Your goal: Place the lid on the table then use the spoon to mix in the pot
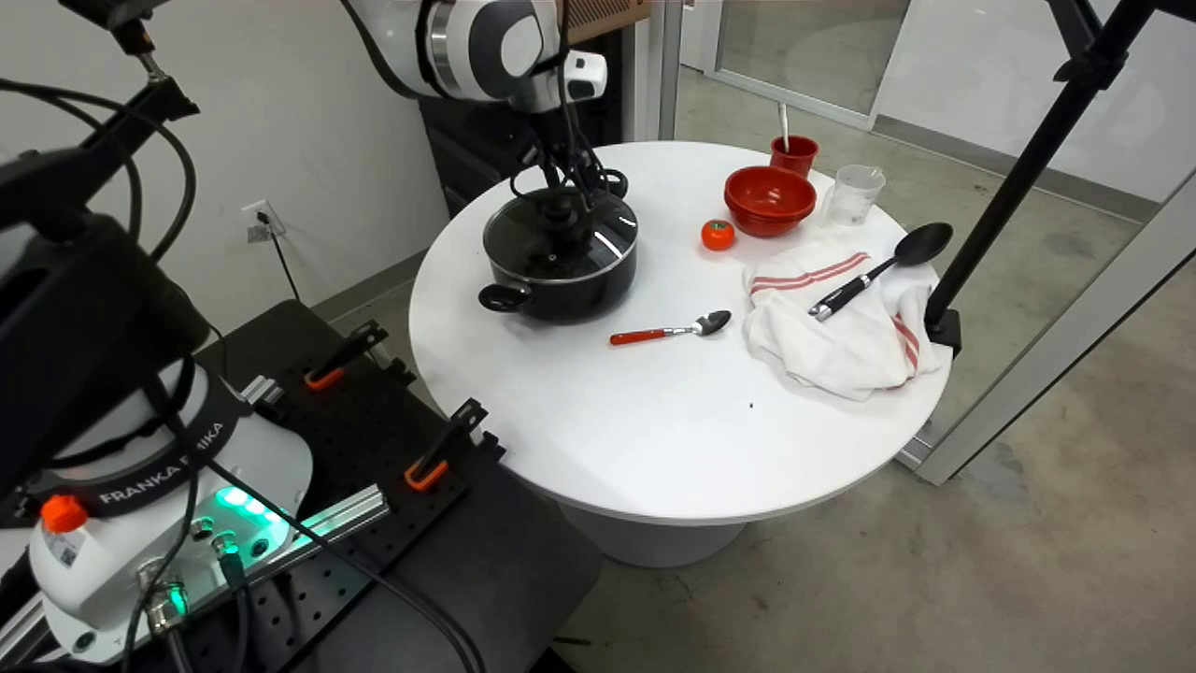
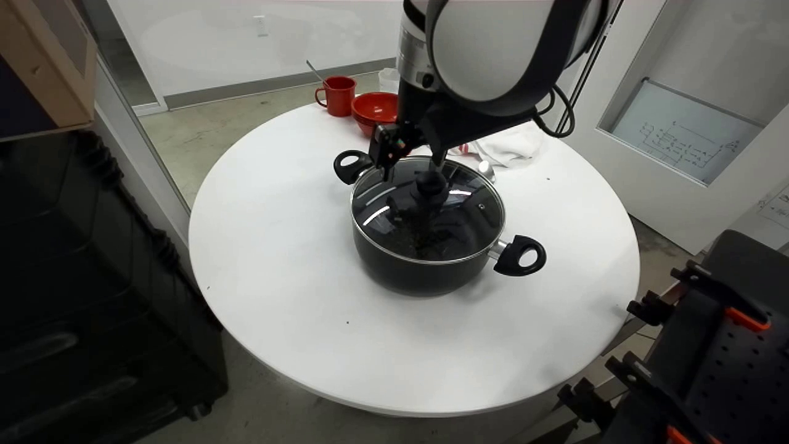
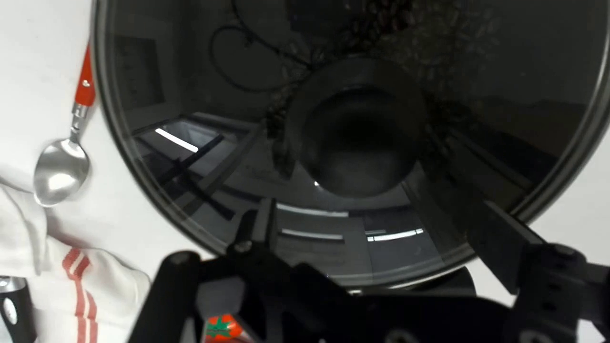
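Two fingers (image 3: pixel 505 243) spread wide, our gripper (image 3: pixel 376 205) hung over the lid (image 2: pixel 425 222), seated on the pot (image 2: pixel 419 277) left of the spoon (image 1: pixel 654 334) in an exterior view, and we held our breath: a shallow pinch could slip the knob (image 3: pixel 360 143) and send the lid skidding.

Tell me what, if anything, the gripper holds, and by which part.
Nothing: the gripper is open, the lid's knob is ungripped, and the lid rests on the pot.
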`<act>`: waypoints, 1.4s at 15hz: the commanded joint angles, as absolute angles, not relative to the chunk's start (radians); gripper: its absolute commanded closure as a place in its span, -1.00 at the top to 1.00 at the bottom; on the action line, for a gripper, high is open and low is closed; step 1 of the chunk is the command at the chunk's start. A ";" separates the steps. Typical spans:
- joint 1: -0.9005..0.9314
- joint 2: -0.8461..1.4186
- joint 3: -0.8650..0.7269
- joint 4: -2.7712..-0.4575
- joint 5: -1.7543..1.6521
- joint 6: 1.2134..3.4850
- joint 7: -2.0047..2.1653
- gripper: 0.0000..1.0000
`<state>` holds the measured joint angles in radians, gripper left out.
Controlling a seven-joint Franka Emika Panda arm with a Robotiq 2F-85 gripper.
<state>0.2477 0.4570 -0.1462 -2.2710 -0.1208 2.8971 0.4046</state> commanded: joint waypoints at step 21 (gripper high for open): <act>0.365 0.342 -0.213 -2.170 -0.300 2.481 0.719 1.00</act>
